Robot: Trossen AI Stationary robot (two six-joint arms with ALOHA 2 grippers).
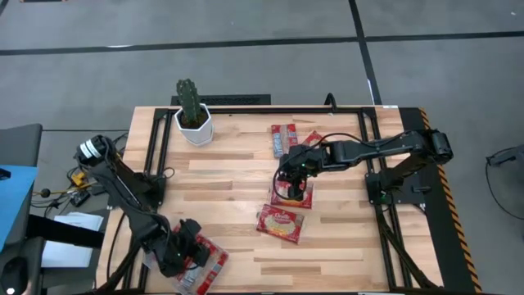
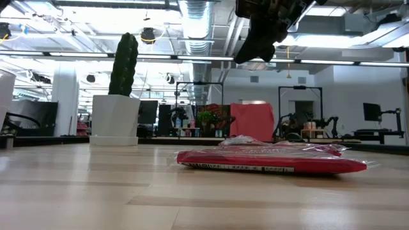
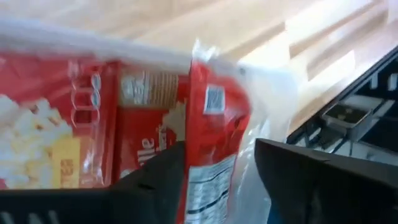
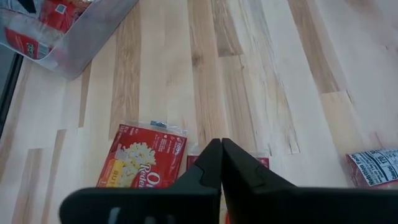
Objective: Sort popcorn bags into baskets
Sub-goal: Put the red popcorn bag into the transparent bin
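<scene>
My left gripper (image 1: 184,250) is at the table's near left corner, over the clear tray (image 1: 221,264), which holds red popcorn bags (image 1: 203,260). In the left wrist view its fingers stand either side of one red bag (image 3: 214,137) set on edge, with another bag (image 3: 56,124) lying flat beside it. My right gripper (image 1: 289,180) hovers shut and empty above the middle of the table, over a red bag (image 1: 295,197). It shows high above the table in the low view (image 2: 255,38). Another bag (image 1: 281,224) lies flat nearer the near edge. My left gripper is letting go of the red bag between its two fingers across the flat faces, at the part nearest the wrist (image 3: 208,180). The fingers stand apart, one on either side of the bag. The bag stands on edge over the tray.
A white pot with a cactus (image 1: 192,119) stands at the far left. Two more bags (image 1: 286,139) lie near the far edge, one showing a grey-blue back (image 4: 376,168). Bare wood lies between the tray and the middle bags. Black frame rails run along both table sides.
</scene>
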